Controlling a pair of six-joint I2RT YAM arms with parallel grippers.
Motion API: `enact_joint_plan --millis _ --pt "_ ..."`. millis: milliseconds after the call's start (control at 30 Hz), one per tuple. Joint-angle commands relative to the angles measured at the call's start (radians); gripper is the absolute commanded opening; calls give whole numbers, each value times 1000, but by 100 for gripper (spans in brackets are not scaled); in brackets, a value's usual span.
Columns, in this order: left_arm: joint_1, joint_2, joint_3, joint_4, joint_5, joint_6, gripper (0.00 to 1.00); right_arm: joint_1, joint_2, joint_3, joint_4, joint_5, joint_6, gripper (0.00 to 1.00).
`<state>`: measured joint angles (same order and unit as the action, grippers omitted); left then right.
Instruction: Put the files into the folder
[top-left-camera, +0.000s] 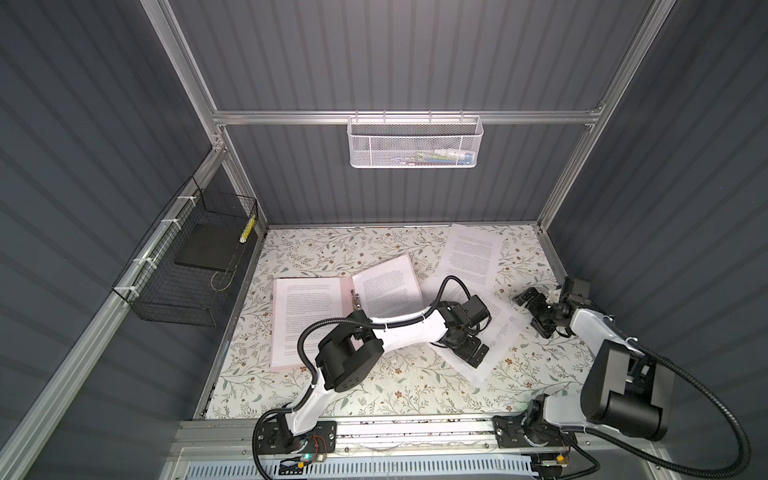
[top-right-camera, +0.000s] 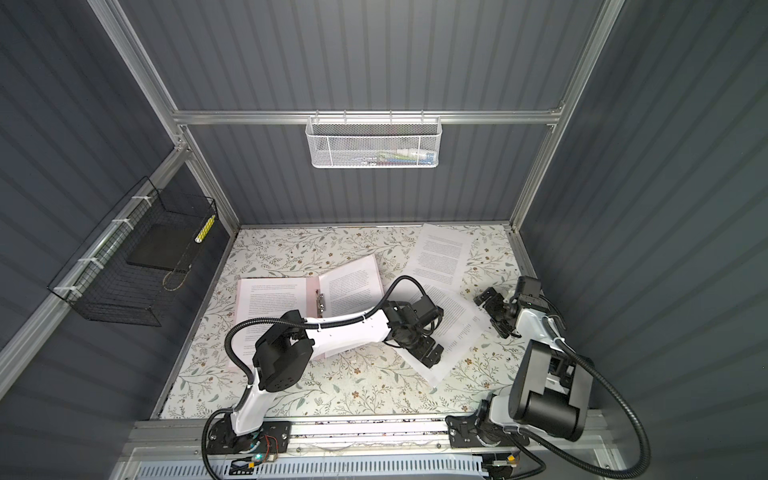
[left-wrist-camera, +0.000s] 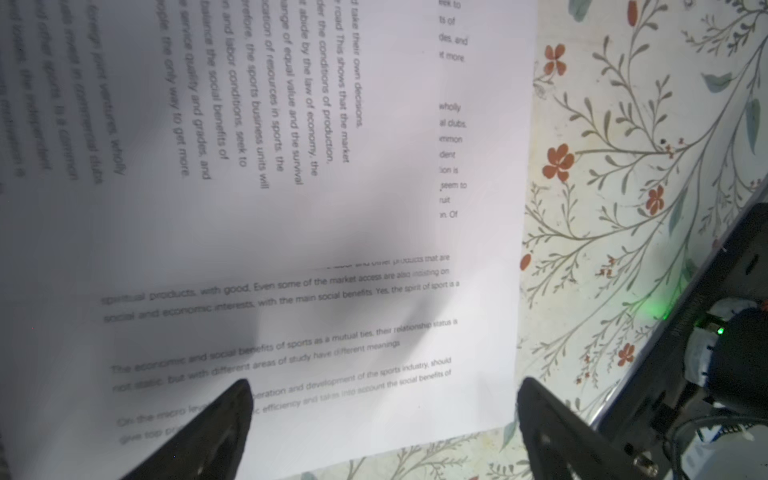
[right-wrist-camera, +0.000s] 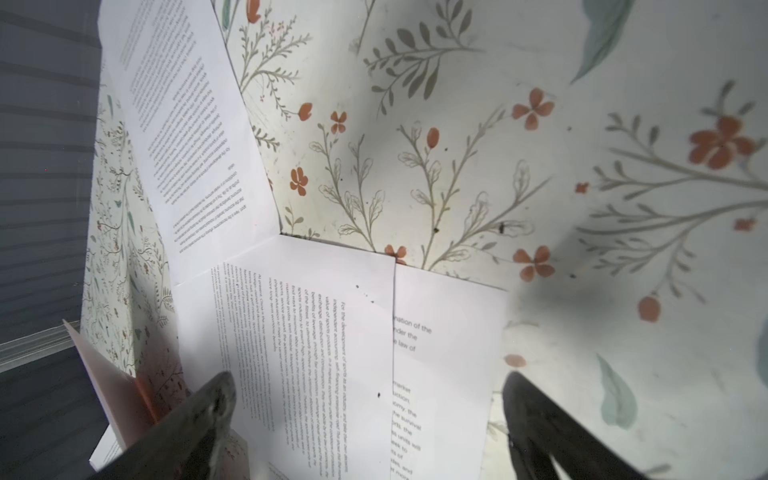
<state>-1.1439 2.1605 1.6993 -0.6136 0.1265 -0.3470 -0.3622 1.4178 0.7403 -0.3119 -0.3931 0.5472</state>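
**Inspector:** Top views first. Report.

**Assistant:** The folder (top-left-camera: 347, 291) lies open at 9 o'clock on the floral desk (top-left-camera: 415, 395). One sheet sits on its left half and another lies askew across its right. A far sheet (top-left-camera: 471, 253) lies at 1 o'clock. The loose sheets (top-left-camera: 500, 332) lie directly under the left gripper (top-left-camera: 467, 349), with their long axis running roughly 10 to 4 o'clock.

**Inspector:** The arms?

**Assistant:** The right gripper (top-right-camera: 494, 313) hovers at that pile's 3 o'clock edge. The folder lies at 9 o'clock from the left gripper, so I judge the left arm nearer it.

**Inspector:** Left wrist view?

**Assistant:** The fingers (left-wrist-camera: 216, 428) are spread wide and pinch nothing. They are low over two overlapped sheets. I cannot tell whether they touch.

**Inspector:** Right wrist view?

**Assistant:** The fingers (right-wrist-camera: 208, 411) are likewise spread and empty, above the pile's corner.

**Inspector:** The room?

**Assistant:** The walls are dark and ribbed. A white mesh basket (top-left-camera: 413, 141) hangs at 12 o'clock and a black wire basket (top-left-camera: 187, 270) at 9.
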Motion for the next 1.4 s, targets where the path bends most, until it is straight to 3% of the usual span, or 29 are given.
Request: enact_joint_plan --millis 0,600,733,900,1167,1367 --pt "-5 26 -10 9 37 30 100 16 65 44 -47 35 -29 99" --pt "-5 61 -87 44 96 50 100 111 247 177 -204 154 -101 99" --pt "-4 61 -89 55 100 51 100 132 265 172 -212 118 -106 99" --pt "-3 58 -101 75 112 47 100 149 241 127 -179 -56 -91 99" --pt "-4 84 -93 74 132 42 100 149 42 -31 -29 -238 16 99" --pt "-5 94 -93 72 136 39 100 150 -105 -150 28 -269 93 99"
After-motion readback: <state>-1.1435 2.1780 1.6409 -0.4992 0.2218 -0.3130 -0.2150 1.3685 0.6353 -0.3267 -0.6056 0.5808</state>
